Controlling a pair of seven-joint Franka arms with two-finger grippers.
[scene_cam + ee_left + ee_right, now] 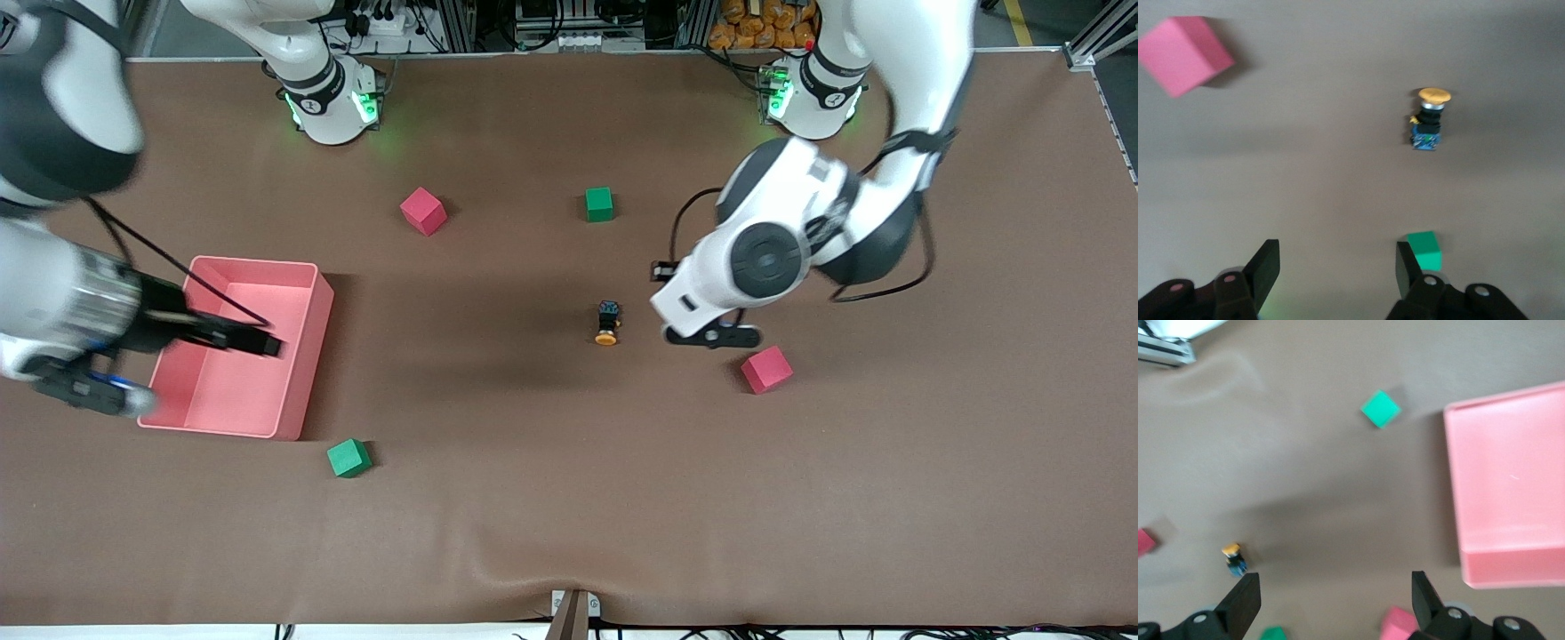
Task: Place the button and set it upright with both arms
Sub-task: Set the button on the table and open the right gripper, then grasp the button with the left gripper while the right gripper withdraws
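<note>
The button (608, 323) lies on its side in the middle of the table, its orange cap toward the front camera and its black body toward the bases. It also shows in the left wrist view (1428, 123) and the right wrist view (1235, 560). My left gripper (711, 336) hovers over the table between the button and a red cube (766, 369); it is open and empty (1336, 270). My right gripper (258, 342) is over the pink tray (307, 373), open and empty (1335, 603).
A red cube (423, 211) and a green cube (599, 204) sit nearer the bases. Another green cube (348, 458) sits nearer the front camera than the tray. The table's front edge has a small clamp (573, 613).
</note>
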